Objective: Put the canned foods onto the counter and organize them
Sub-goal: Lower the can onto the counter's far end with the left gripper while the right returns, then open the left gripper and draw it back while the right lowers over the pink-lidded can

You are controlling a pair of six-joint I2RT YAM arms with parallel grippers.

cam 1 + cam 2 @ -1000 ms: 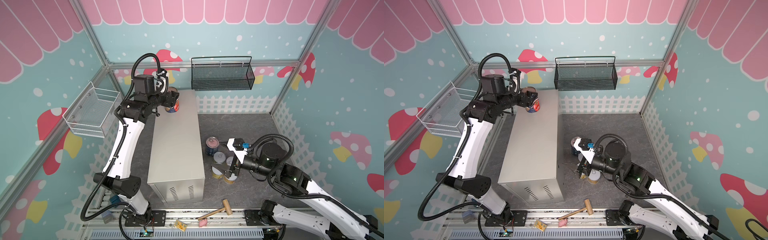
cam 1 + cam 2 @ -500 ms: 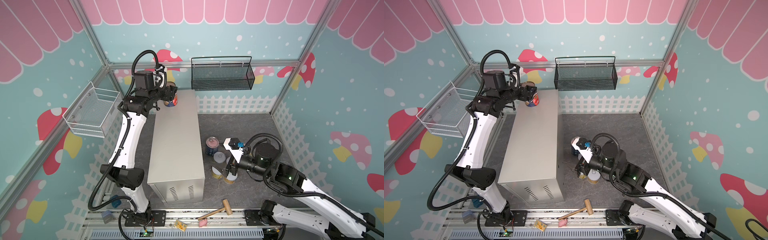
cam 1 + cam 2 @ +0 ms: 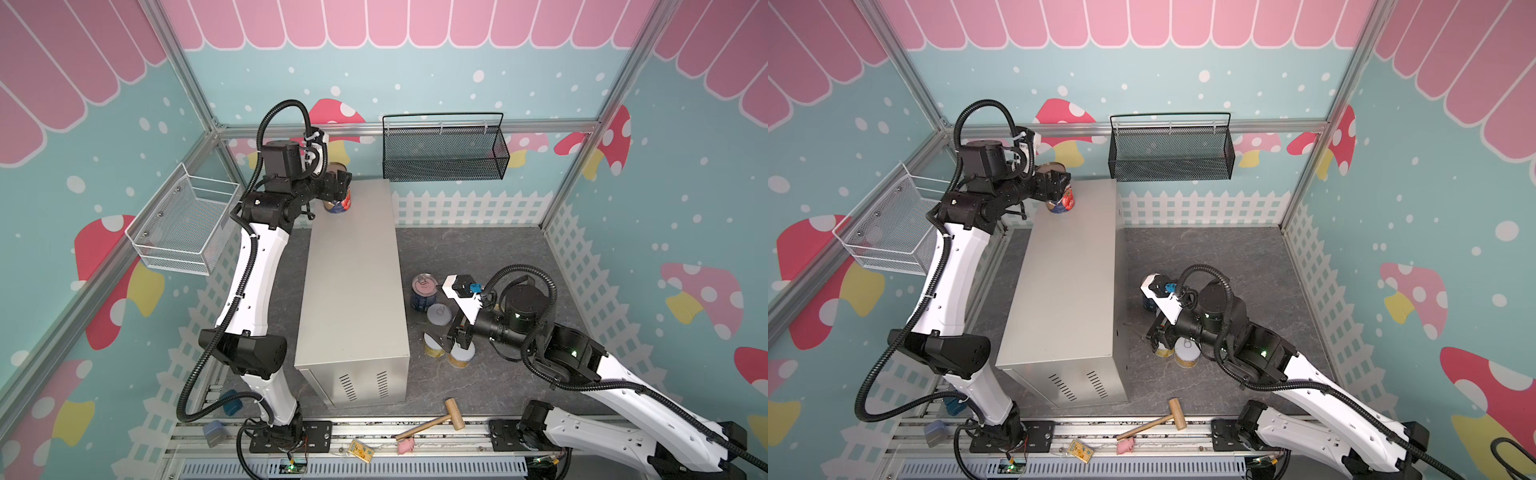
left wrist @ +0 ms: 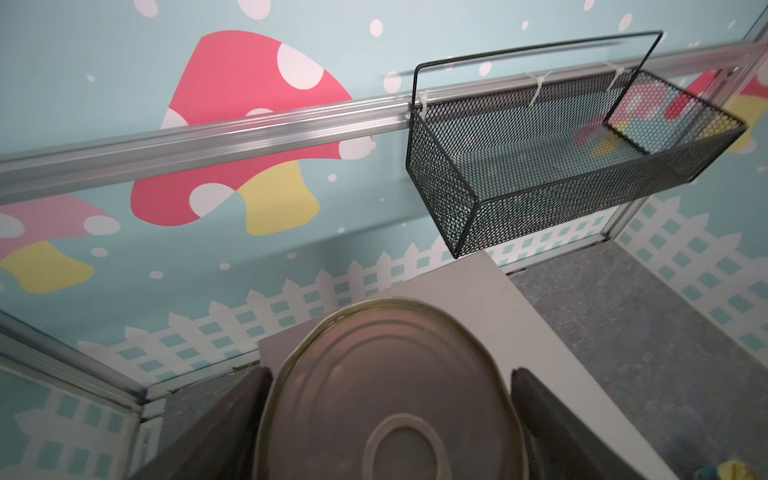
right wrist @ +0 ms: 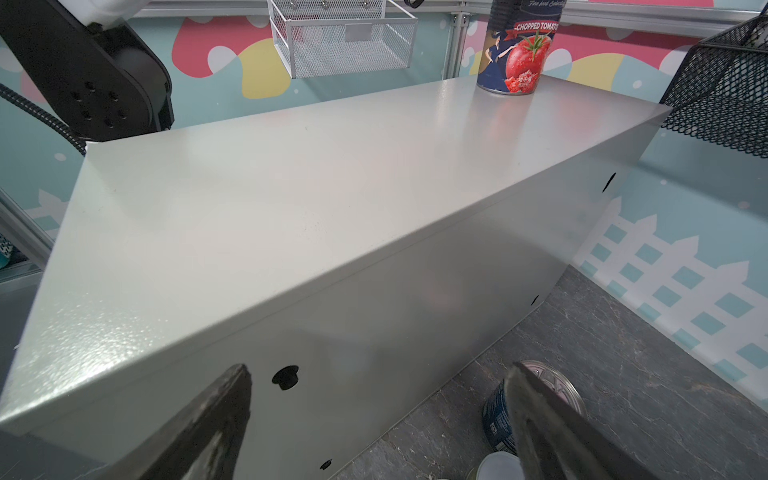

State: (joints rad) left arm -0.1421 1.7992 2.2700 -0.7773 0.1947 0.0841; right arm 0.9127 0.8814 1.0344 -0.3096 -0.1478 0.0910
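Observation:
A tall dark-blue-label can (image 3: pixel 338 203) (image 3: pixel 1063 201) (image 5: pixel 515 54) stands upright on the far end of the beige-grey counter (image 3: pixel 353 282) (image 3: pixel 1067 282). My left gripper (image 3: pixel 338 189) (image 4: pixel 390 372) is open around its top, and a gap shows beside one finger. On the floor right of the counter sit another tall blue can (image 3: pixel 424 291) (image 5: pixel 496 415) and four short yellow-label cans (image 3: pixel 439 313) (image 3: pixel 432 347) (image 3: pixel 459 357). My right gripper (image 3: pixel 455 336) (image 5: pixel 380 370) hangs open high above the short cans, facing the counter's side, with nothing between its fingers.
A black mesh basket (image 3: pixel 444 153) hangs on the back wall past the counter's far end. On the left wall hangs a white wire basket (image 3: pixel 183 224). A wooden mallet (image 3: pixel 436 419), a pink toy (image 3: pixel 405 446) and a yellow card (image 3: pixel 360 449) lie at the front rail.
My left gripper moved the tall can a little farther back on the counter's far end and opened its jaws. My right arm shifted slightly over the floor cans.

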